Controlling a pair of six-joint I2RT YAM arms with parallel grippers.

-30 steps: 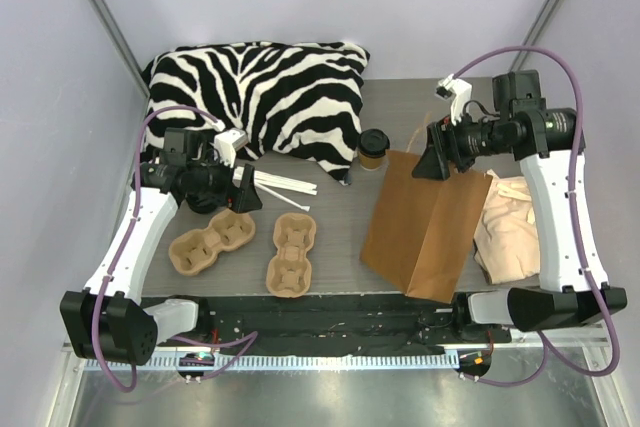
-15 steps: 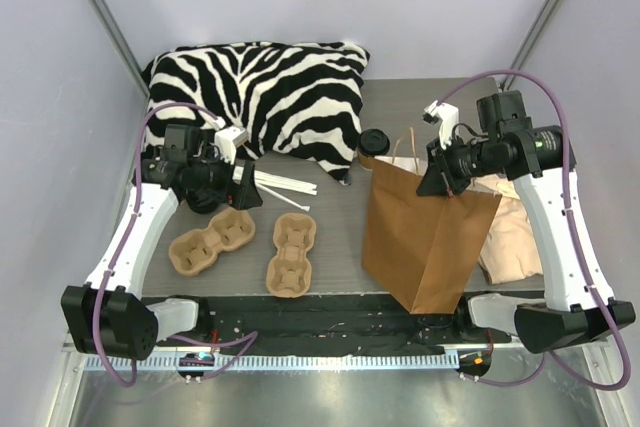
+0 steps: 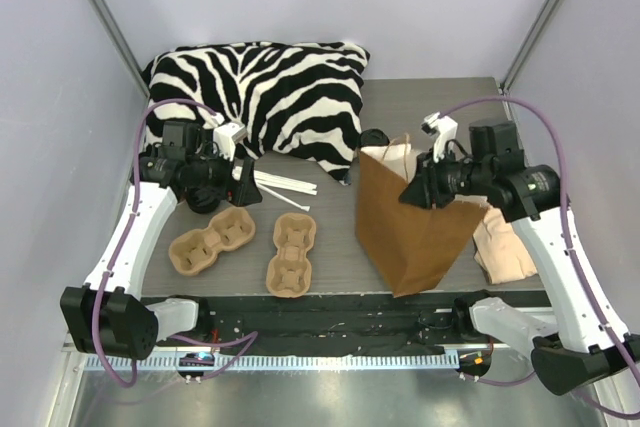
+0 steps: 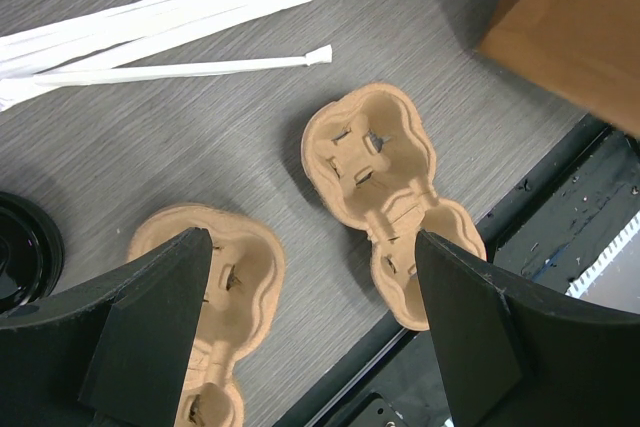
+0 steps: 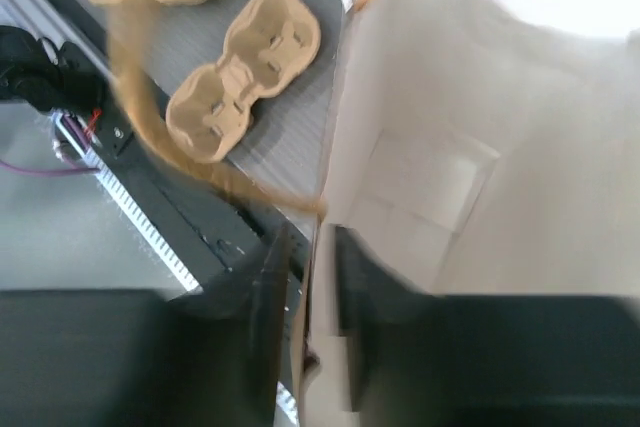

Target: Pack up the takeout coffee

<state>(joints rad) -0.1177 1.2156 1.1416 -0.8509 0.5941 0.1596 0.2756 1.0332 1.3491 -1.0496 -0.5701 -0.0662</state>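
Brown paper bag (image 3: 410,232) upright, counter's near-right; right fingers (image 3: 418,190) opening around top rim, letting it go. Behind bag, takeout coffee (image 3: 374,137) mostly hidden, beside zebra pillow (image 3: 270,97) at far edge.

Left wrist: left fingers (image 4: 150,317) wide, empty, above pulp cup carriers (image 4: 385,197).

Right wrist: fingers narrow, opening around bag wall; pale interior shows.

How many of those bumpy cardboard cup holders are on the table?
2. One cup holder sits by the left arm; the second cup holder lies beside it, nearer the paper bag. The bag may hide more.

takeout coffee (image 3: 374,137) behind bag (image 3: 412,237), trays (image 3: 291,255) left
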